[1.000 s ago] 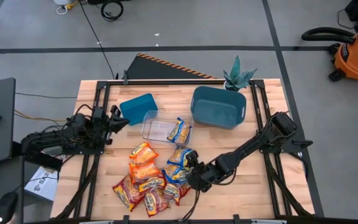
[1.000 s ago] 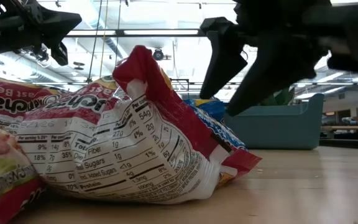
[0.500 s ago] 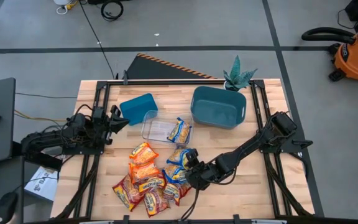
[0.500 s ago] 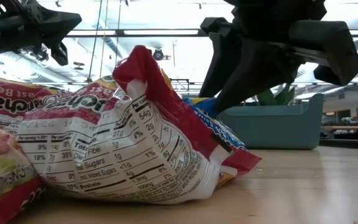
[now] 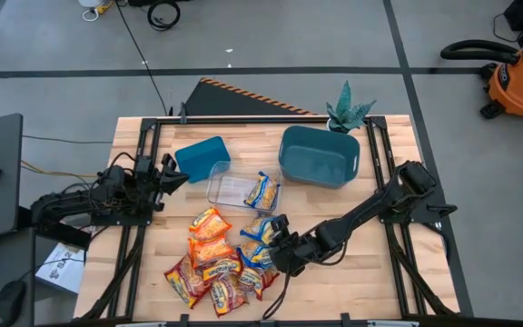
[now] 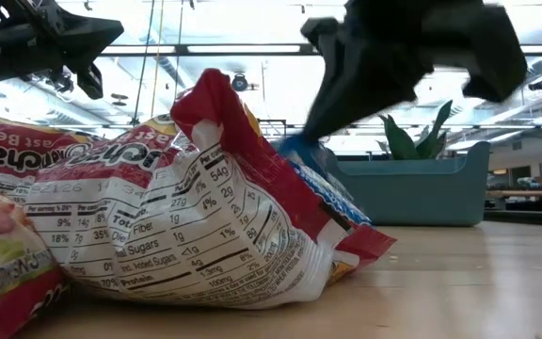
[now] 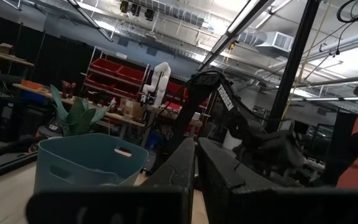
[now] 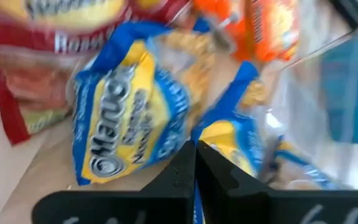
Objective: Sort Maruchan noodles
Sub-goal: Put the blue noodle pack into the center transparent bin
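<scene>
The Maruchan noodles lie in a heap of orange, red-and-yellow and blue-and-yellow packets near the table's front edge. One more blue-and-yellow packet lies in the clear tray. My right gripper is low at the heap's right side, shut on a blue-and-yellow packet. A second blue-and-yellow packet lies beside it. In the low view a red-and-yellow packet fills the front. My left gripper hangs shut and empty at the table's left, above the wood. My right gripper pinches an edge of the blue-and-yellow packet between its two fingers. The fingers slant down from the table's right side. A blue bit of the packet shows at the fingertips. The rest of the packet lies on the heap and the table.
Two teal bins stand at the back, a small one on the left and a larger one on the right. A plant stands at the far right corner. Bare wood lies right of the heap.
My right gripper has shut: its fingers stood wide apart over the blue-and-yellow packets a second ago and now meet on a packet's edge. It has also shifted a little toward the heap. The left arm has kept still.
</scene>
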Robot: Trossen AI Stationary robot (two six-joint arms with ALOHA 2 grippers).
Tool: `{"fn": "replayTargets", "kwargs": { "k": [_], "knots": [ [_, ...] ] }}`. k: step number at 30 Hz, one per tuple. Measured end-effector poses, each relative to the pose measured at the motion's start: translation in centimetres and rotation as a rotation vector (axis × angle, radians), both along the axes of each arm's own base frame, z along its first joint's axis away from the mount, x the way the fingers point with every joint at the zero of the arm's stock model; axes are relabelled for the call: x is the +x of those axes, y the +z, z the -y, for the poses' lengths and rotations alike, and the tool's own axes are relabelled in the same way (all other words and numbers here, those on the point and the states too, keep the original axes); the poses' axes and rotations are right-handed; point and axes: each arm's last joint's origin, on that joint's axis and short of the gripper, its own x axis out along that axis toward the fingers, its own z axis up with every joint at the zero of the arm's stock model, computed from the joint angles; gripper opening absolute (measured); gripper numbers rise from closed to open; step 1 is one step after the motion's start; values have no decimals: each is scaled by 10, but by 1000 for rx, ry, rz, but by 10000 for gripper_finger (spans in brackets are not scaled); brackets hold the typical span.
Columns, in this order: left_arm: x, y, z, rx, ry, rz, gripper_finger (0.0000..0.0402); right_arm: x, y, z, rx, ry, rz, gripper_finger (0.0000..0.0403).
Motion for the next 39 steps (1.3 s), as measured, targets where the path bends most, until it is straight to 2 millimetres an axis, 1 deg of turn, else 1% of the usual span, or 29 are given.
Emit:
{"fn": "replayTargets", "kwargs": {
  "k": [4, 7, 12, 17, 22, 26, 28, 30, 32, 35, 37, 39],
  "knots": [
    [0, 0, 0, 0, 0, 0, 25, 0, 27, 2, -14, 14, 68, 6],
    [0, 0, 0, -1, 0, 0, 25, -2, 46, 6, -21, 1, 121, 7],
    [0, 0, 0, 0, 0, 0, 25, -6, 71, 18, -8, -17, 184, 5],
    [0, 0, 0, 0, 0, 0, 25, -10, 96, 28, -3, 6, 270, 5],
    [0, 0, 0, 0, 0, 0, 25, -12, 125, 47, -49, 25, 378, 4],
    [0, 0, 0, 0, 0, 0, 25, -11, 146, 74, -86, 19, 457, 4],
    [0, 0, 0, 0, 0, 0, 25, -7, 151, 92, -93, 27, 473, 5],
    [0, 0, 0, 0, 0, 0, 25, -1, 151, 114, -82, 35, 479, 5],
    [0, 0, 0, 0, 0, 0, 25, 9, 148, 137, -43, 40, 500, 6],
    [0, 0, 0, 0, 0, 0, 25, 23, 135, 166, -6, 28, 496, 6],
    [0, 0, 0, 0, 0, 0, 25, 28, 126, 180, 6, 6, 464, 7],
    [0, 0, 0, 0, 0, 0, 25, 29, 119, 185, 26, 4, 426, 7]
  ]
}}
